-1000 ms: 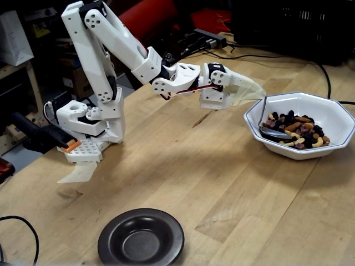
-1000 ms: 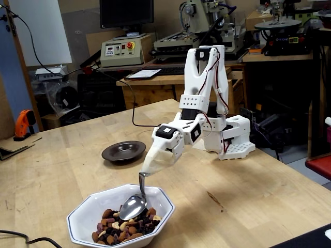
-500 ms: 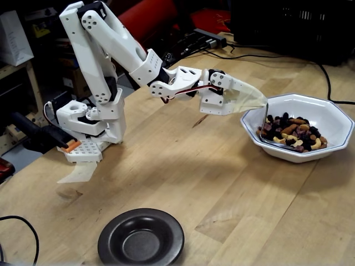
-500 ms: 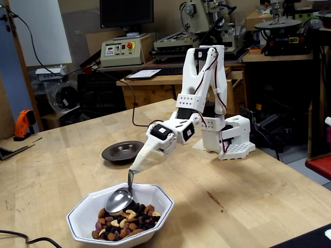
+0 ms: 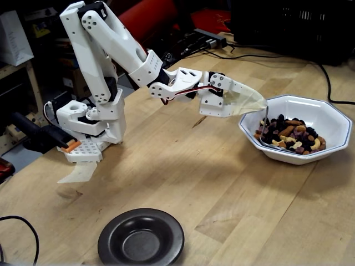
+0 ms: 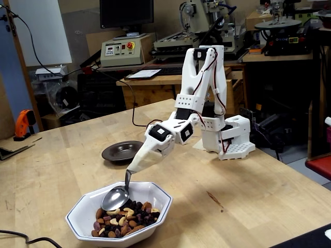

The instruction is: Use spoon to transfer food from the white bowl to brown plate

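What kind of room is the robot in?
Probably a workshop or lab: a wooden workbench, machines with a red stop button behind, and an orange clamp at the workbench's edge.

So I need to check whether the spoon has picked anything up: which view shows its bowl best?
The fixed view from the bowl's side: the spoon faces the camera, empty, over the food. In the other fixed view only its thin handle and the edge of its bowl show.
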